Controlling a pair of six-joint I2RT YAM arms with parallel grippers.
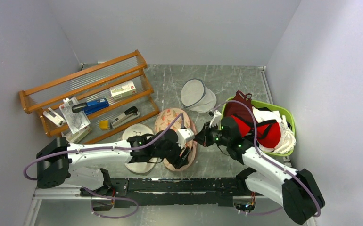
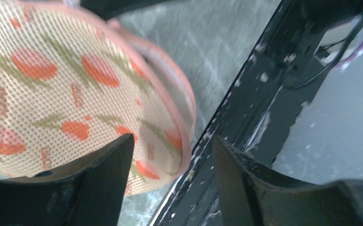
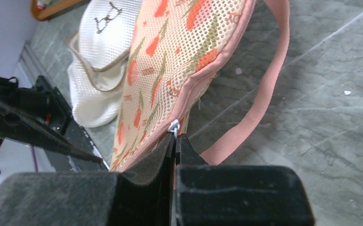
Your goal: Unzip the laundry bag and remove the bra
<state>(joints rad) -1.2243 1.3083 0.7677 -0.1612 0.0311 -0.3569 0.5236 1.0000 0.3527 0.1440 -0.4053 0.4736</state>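
1. The right gripper point(image 3: 175, 141) is pinched shut on the white zipper pull point(image 3: 174, 126) at the rim of the laundry bag point(image 3: 170, 61), apparently to drag the zip open
2. The left gripper point(image 2: 172, 141) gapes at the bag's near edge, probably to brace it
3. No bra is visible in the bag; the bag looks closed

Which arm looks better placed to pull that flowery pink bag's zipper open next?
Right: the right gripper is pinched shut on the white zipper pull of the laundry bag. The left gripper hangs open by the bag's rounded end, holding nothing.
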